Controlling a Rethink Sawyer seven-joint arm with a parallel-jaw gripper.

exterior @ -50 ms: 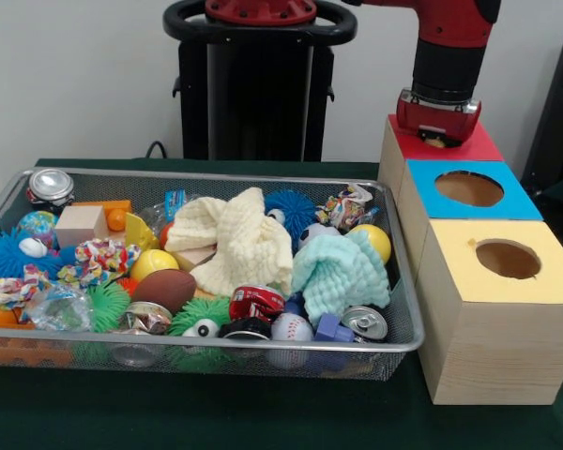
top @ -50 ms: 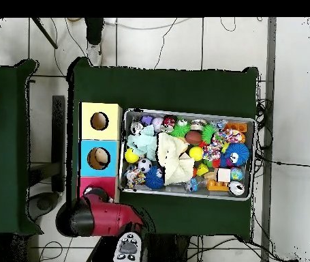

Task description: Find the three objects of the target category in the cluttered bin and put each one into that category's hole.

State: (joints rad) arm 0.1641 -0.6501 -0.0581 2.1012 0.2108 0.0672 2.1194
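Dark green table (exterior @ -50 ms: 263, 412) under a plain pale wall. On it, wire bin (exterior @ -50 ms: 394, 272) packed to the rim: crushed soda cans — one silver at the far left corner (exterior @ -50 ms: 51, 187), one red near the front middle (exterior @ -50 ms: 256, 302), one silver at the front right (exterior @ -50 ms: 365, 322). Around these, cream cloth (exterior @ -50 ms: 235, 239) heaped in the centre, mint cloth (exterior @ -50 ms: 340, 272) beside it, brown toy football (exterior @ -50 ms: 164, 289), baseball (exterior @ -50 ms: 291, 328), yellow balls (exterior @ -50 ms: 375, 239), blue spiky ball (exterior @ -50 ms: 291, 208), green spiky balls (exterior @ -50 ms: 105, 305), wooden block (exterior @ -50 ms: 80, 225). Just right of the bin, row of three wooden boxes: yellow-topped box (exterior @ -50 ms: 493, 309) nearest the camera with a round hole, blue-topped box (exterior @ -50 ms: 469, 192) behind it with a round hole, red-topped box (exterior @ -50 ms: 446, 145) at the far end. Above the red-topped box, gripper (exterior @ -50 ms: 438, 122) on the red arm (exterior @ -50 ms: 450, 42), hanging low over the lid; cannot tell how far open, nor whether anything held. From overhead, arm likewise over the red end of the row, bin alongside.
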